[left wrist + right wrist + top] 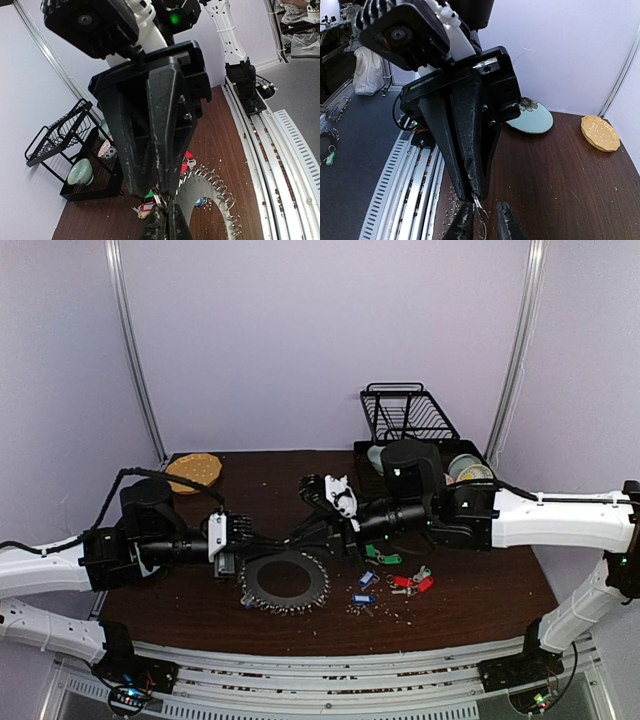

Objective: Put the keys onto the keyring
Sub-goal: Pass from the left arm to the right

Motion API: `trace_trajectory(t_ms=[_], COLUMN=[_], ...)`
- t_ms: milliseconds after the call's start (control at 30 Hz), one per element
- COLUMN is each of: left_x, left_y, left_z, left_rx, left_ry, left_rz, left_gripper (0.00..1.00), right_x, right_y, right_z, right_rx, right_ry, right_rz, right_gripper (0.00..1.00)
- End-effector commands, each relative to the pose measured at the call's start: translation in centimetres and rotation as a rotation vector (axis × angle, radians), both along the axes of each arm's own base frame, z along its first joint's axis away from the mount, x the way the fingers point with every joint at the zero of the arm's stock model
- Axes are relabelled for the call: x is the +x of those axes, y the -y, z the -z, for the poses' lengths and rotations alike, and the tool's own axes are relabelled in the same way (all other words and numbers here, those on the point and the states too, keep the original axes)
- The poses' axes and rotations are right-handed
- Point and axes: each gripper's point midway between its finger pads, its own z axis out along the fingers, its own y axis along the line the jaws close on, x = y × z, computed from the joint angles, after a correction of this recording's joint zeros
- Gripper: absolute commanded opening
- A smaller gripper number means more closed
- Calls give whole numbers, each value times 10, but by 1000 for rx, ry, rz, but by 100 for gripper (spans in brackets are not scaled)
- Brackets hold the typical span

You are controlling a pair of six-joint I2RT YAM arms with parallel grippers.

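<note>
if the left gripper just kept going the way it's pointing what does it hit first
The right gripper, most likely: its tips sit nose to nose with the left gripper, close by the keyring's edge.

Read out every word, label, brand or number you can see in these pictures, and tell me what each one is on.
No text can be read in any view.
The keys: their coloured tags are too small to show any writing.
The pale plate: a flower print near its rim, no lettering.
The arms and grippers: no legible brand or number.
</note>
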Motion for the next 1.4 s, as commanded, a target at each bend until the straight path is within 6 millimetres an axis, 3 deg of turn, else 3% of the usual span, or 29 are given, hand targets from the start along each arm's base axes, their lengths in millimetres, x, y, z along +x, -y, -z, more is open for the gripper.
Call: trace_trajectory(t_ms=[0,133,267,367,400,567,633,700,833,900,1067,1167,1367], left_x=[-2,-1,1,15,19,20,12,4,0,-2,-7,-8,-3], left_y=[1,0,-2,-6,-7,-15,-22,-28,-31,-27,-12,-8,-4], left_z=[-24,-25,-22,-18,-17,-14,-17,-19,-34,-32,-26,-33,-42], left_rx=[-85,-95,-105,-92,-85,-25,-17,-27,-78,-68,-57,-82,-86], left_ry=[55,47,22,-14,-25,-39,-18,12,27,21,19,72,90], left_rz=[19,7,-14,-102,-125,-158,-135,-112,-104,-81,-3,16,4], left_gripper=[0,0,0,2,14,39,45,48,49,49,49,48,41], right_x=[0,1,5,12,13,17,15,8,-12,-12,-18,-20,-18], right_y=[-7,-7,-5,-2,-1,10,17,27,48,47,39,36,29], right_z=[-13,-9,-9,-10,-10,-15,-25,-20,-26,-28,-39,-45,-43], right_rx=[38,13,-10,-46,-65,-105,-39,13,141,149,190,221,236], right_ry=[4,8,29,113,165,345,434,574,934,995,1022,990,808], right_rz=[-16,-12,15,102,127,251,278,265,215,211,166,148,128], right_gripper=[12,0,0,0,0,0,0,0,0,0,0,0,0])
